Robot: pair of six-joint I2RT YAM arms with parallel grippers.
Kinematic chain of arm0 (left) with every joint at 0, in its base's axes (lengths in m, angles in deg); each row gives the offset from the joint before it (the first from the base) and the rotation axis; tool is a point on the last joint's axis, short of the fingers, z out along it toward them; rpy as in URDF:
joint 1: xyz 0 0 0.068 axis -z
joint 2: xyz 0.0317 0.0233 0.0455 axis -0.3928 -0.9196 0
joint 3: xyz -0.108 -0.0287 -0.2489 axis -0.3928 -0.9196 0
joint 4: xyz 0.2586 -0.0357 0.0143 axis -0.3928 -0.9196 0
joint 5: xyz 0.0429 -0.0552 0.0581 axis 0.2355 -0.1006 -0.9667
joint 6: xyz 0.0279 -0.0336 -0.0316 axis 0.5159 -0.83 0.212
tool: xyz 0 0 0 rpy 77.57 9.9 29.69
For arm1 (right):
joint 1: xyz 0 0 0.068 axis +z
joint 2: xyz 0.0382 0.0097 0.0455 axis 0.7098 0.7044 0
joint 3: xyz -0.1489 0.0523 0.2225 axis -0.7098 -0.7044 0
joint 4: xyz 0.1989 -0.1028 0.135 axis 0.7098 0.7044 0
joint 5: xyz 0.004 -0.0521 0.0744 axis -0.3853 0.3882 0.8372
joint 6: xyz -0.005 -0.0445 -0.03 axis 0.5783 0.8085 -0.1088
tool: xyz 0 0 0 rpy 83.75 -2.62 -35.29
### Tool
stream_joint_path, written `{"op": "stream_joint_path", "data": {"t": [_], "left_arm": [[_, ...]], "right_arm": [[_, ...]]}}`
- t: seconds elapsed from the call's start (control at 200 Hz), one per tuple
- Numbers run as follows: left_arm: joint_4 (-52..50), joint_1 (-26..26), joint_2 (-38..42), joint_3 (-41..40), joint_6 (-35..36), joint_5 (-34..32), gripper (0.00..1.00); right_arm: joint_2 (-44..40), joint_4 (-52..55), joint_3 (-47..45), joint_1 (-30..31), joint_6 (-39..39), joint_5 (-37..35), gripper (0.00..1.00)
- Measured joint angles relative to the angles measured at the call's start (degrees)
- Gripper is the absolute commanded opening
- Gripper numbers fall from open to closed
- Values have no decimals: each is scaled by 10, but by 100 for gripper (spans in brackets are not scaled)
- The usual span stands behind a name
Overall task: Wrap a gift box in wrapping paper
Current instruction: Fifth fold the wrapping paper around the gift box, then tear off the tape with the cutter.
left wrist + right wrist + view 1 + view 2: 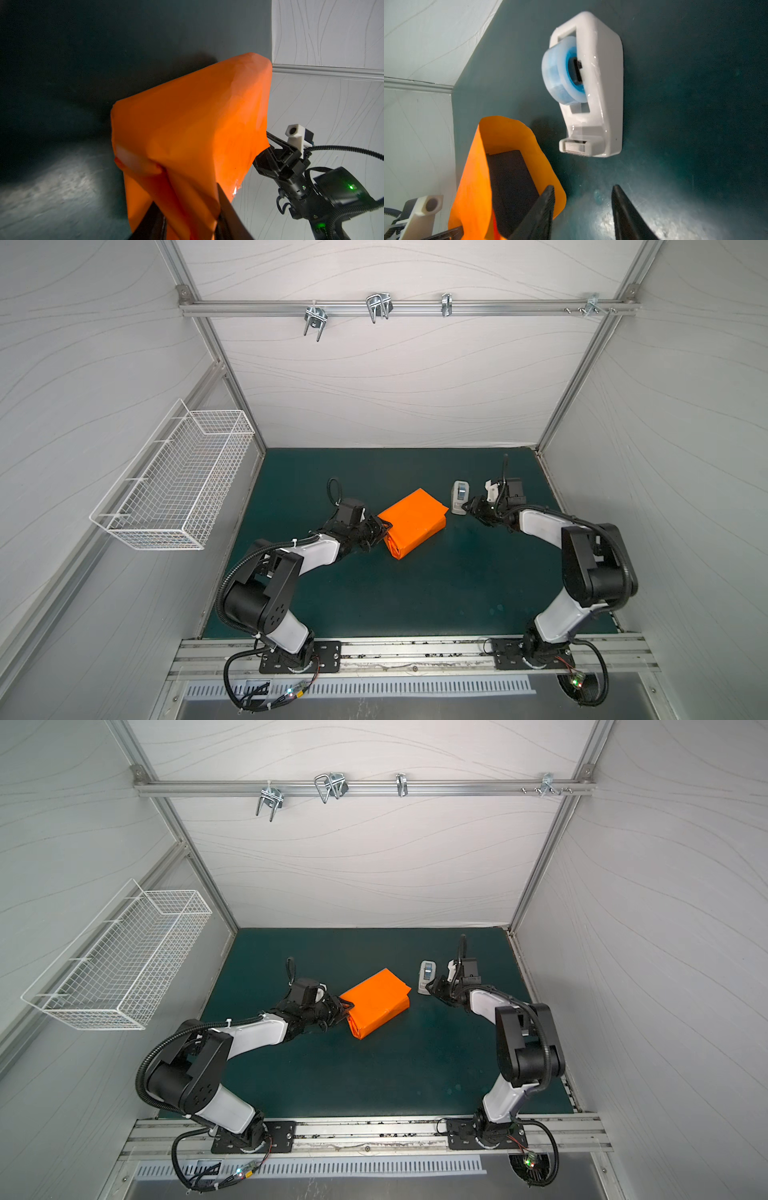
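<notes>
On the counter: I count one gift box [508, 182], one sheet of wrapping paper [413, 522], one tape dispenser [459, 497] carrying one tape roll [562, 70], and my two arms.
Off the counter: one wire basket [178, 485] on the left wall; four metal hooks [379, 306] on one rail [519, 305] across the back.
Surface: dark green counter [415, 593], matte, with a dull glare in both wrist views.
Room: pale grey walls [415, 385] with wavy lines, framed in aluminium on three sides.
Wrapping paper: orange, folded round the box into a slab lying flat mid-counter, set at an angle in both top views.
Gift box: dark, and I see it only in the right wrist view, inside the paper's open end; elsewhere the paper covers it.
Left pincer [384, 531]: at the parcel's end nearest my left arm, pinching the folded paper flap between its fingers [149, 226].
Right pincer [469, 506]: jaws spread, nothing between them, just beside the dispenser's cutter end. The parcel's open end is near it; I cannot tell whether one finger brushes the paper's lip.
Tape dispenser: white, just beyond the parcel's far-right corner, not touching it.
</notes>
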Motion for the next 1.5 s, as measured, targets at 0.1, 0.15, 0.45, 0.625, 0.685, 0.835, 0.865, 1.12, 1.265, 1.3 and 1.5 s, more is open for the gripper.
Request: {"op": "stream_joint_path", "data": {"t": [0.1, 0.15, 0.45, 0.625, 0.685, 0.835, 0.865, 1.12, 1.265, 1.3, 1.5], "left_arm": [[-1, 0, 0, 1, 0, 0, 35], [-1, 0, 0, 1, 0, 0, 35], [-1, 0, 0, 1, -1, 0, 34], [-1, 0, 0, 1, -1, 0, 34], [-1, 0, 0, 1, -1, 0, 34], [-1, 0, 0, 1, -1, 0, 34], [-1, 0, 0, 1, -1, 0, 34], [-1, 0, 0, 1, -1, 0, 34], [-1, 0, 0, 1, -1, 0, 33], [-1, 0, 0, 1, -1, 0, 33], [-1, 0, 0, 1, -1, 0, 33]], "right_arm": [[13, -12, 10, -2, -4, 13, 40], [13, -16, 16, -3, -4, 16, 40], [29, -28, 56, -11, 2, 24, 38], [54, -31, 68, -12, 5, 25, 36], [61, -31, 69, -12, 6, 25, 36], [71, -31, 69, -12, 7, 27, 36], [73, -32, 69, -12, 7, 28, 36], [90, -58, 70, -12, 4, 50, 34], [108, -68, 77, -14, 0, 62, 31], [111, -70, 78, -15, -2, 64, 31], [119, -92, 78, -16, -20, 82, 26]]}}
